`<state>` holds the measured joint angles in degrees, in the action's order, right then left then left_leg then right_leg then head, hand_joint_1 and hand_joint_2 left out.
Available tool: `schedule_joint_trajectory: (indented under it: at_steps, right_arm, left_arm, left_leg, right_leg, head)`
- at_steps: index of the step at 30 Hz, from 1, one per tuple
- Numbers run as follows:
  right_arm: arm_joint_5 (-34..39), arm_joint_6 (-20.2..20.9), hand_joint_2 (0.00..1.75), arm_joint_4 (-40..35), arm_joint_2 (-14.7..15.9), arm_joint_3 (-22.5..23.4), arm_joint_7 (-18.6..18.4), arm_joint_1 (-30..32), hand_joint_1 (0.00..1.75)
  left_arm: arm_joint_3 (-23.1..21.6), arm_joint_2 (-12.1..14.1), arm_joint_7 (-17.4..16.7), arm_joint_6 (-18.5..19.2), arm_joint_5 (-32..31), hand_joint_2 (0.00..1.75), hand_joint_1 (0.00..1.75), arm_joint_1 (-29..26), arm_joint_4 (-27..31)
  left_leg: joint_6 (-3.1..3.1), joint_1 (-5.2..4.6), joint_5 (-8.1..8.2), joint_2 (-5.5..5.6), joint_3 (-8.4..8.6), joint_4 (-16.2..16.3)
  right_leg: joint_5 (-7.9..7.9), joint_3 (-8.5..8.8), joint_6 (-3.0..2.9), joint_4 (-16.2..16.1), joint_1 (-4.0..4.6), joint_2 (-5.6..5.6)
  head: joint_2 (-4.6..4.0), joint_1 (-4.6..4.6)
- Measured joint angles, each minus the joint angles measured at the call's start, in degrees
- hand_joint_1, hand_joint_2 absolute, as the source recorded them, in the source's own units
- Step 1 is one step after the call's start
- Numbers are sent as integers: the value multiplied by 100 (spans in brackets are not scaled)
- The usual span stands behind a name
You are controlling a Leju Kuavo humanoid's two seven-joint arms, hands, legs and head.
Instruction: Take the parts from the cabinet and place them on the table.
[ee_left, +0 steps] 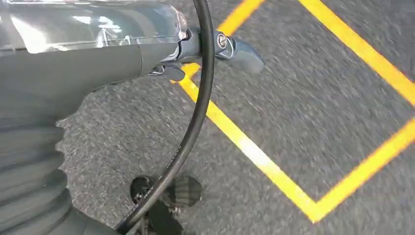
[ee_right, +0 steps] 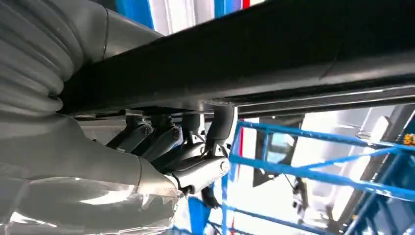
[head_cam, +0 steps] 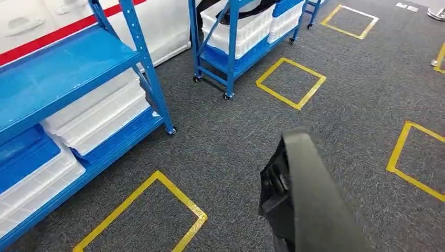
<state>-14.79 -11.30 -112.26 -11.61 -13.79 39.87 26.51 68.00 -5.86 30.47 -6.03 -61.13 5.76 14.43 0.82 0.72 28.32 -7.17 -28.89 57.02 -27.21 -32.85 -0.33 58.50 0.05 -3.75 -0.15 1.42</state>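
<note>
Right robot hand (ee_right: 186, 156) grips black part (head_cam: 309, 194) from beneath; looks rigid, long, probably light plastic; left robot hand (ee_left: 195, 54) state unclear.

A warehouse or factory storeroom, seen from above: blue steel shelving racks (head_cam: 78, 79) stand along a white wall with a red stripe (head_cam: 52, 34), their shelves stacked with white plastic crates (head_cam: 97, 118) and blue bins (head_cam: 23, 155). A second blue rack on castor wheels (head_cam: 236, 47) carries more white crates. Grey industrial carpet (head_cam: 220, 136) covers the floor, marked out with yellow tape squares (head_cam: 291, 83) of the kind used to show parking spots for carts and stock.
</note>
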Motion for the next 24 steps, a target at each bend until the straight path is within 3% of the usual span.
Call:
schedule_joint_trajectory:
  at_steps: [1,2,3,4,6,7,8,9,10,11,12,13,16,17,18,19,20,22,23,24]
  right_arm:
    - [-73,0,175,-11,22,15,-2,6,175]
    - [-151,-7,175,-28,37,35,-6,4,175]
    - [-219,-13,175,-28,48,48,-7,1,175]
    - [-263,-13,175,-26,55,63,-11,-27,175]
    - [-300,-11,175,-24,70,70,-17,-43,175]
    - [-309,-11,175,-22,79,79,-17,-41,175]
    - [-315,-11,175,-15,92,88,-20,-39,175]
    - [-322,-11,175,-11,98,96,-20,-40,175]
    - [-324,-11,175,-9,103,105,-22,-42,175]
    - [-326,-11,175,-9,105,109,-22,-44,175]
    - [-326,-11,175,-9,107,116,-22,-45,175]
    - [-326,-11,175,-9,114,127,-24,-55,175]
    - [-394,-52,175,-9,129,142,-24,-35,175]
    - [-451,-81,175,-9,131,155,-24,-33,175]
    - [-507,-96,175,0,138,184,-24,-16,175]
    - [-523,-76,175,7,140,197,-31,-23,175]
    - [-523,7,175,26,142,223,-42,-24,175]
    - [-606,138,175,72,144,271,-68,10,175]
    - [-661,164,175,107,144,289,-90,24,175]
    - [-753,184,175,158,147,293,-116,30,175]
  left_arm:
    - [-38,-13,2,2,-60,175,0,35,0]
    - [-100,-24,7,2,-131,175,0,60,0]
    - [-142,-28,9,0,-195,175,0,88,0]
    - [-177,-31,11,-2,-247,175,0,93,0]
    - [-239,-31,9,-11,-254,175,0,76,0]
    - [-256,-31,7,-13,-263,175,0,69,0]
    - [-262,-31,7,-15,-265,175,0,66,0]
    - [-273,-31,7,-17,-267,175,0,68,0]
    - [-287,-31,7,-18,-267,175,0,75,0]
    - [-300,-31,9,-18,-267,175,0,80,0]
    - [-306,-28,9,-20,-269,175,0,75,0]
    - [-308,-26,9,-20,-269,175,0,73,0]
    - [-348,-26,28,-28,-313,175,0,92,0]
    - [-383,-35,59,-28,-342,175,0,105,-2]
    - [-411,-44,98,-37,-385,175,0,122,-2]
    - [-431,-44,184,-90,-427,175,0,122,0]
    - [-461,-44,298,-186,-442,175,0,119,0]
    - [-512,-37,433,-219,-409,175,0,182,0]
    - [-529,-28,481,-205,-381,175,0,259,0]
    - [-544,-15,575,-190,-317,175,0,360,2]
  left_leg:
    - [28,4,-3,-67,24,-16]
    - [67,18,41,-92,13,-2]
    - [90,42,163,236,-7,133]
    - [86,50,386,471,-132,449]
    - [105,54,868,662,-582,1431]
    - [109,53,960,678,-766,1801]
    - [101,53,882,681,-818,1867]
    - [86,53,661,688,-726,1619]
    - [69,54,387,709,-534,1183]
    - [50,56,111,802,-308,653]
    - [17,61,-40,1102,-141,208]
    - [2,74,34,1248,-103,87]
    - [-57,14,31,1058,-100,114]
    - [-119,66,-17,988,-86,42]
    - [-152,66,-48,891,-66,11]
    - [-198,58,-48,821,-65,2]
    - [-209,43,-44,735,-70,2]
    - [-221,27,-34,561,-80,5]
    - [-216,25,-29,489,-81,9]
    - [-205,25,-21,422,-75,9]
  right_leg:
    - [9,-14,-36,-14,11,75]
    - [63,29,-107,-91,-64,154]
    - [86,35,-135,-120,-64,198]
    - [104,22,-168,-122,-68,261]
    - [117,-6,-190,-116,-57,434]
    - [119,-14,-192,-110,-46,528]
    - [119,-14,-192,-96,-40,621]
    - [118,-8,-190,-83,-38,710]
    - [113,-1,-183,-67,-38,796]
    - [106,1,-172,-44,-38,877]
    - [94,-22,-152,-14,-50,944]
    - [78,-70,-102,49,-18,1017]
    - [138,-134,30,7,-82,1220]
    - [147,-152,70,17,-62,1251]
    - [74,-178,66,116,-57,892]
    - [-120,-310,85,368,-39,588]
    - [-363,-520,109,786,-49,470]
    - [-672,-916,145,1560,-82,432]
    - [-650,-983,158,1683,-93,426]
    - [-504,-916,165,1550,-98,405]
  head:
    - [0,0]
    - [0,2]
    - [0,0]
    - [0,2]
    - [0,2]
    - [0,2]
    - [0,2]
    - [0,2]
    - [0,2]
    - [0,2]
    - [0,2]
    - [0,0]
    - [0,0]
    - [0,2]
    - [0,0]
    - [0,0]
    - [0,0]
    - [0,0]
    - [0,0]
    - [0,0]
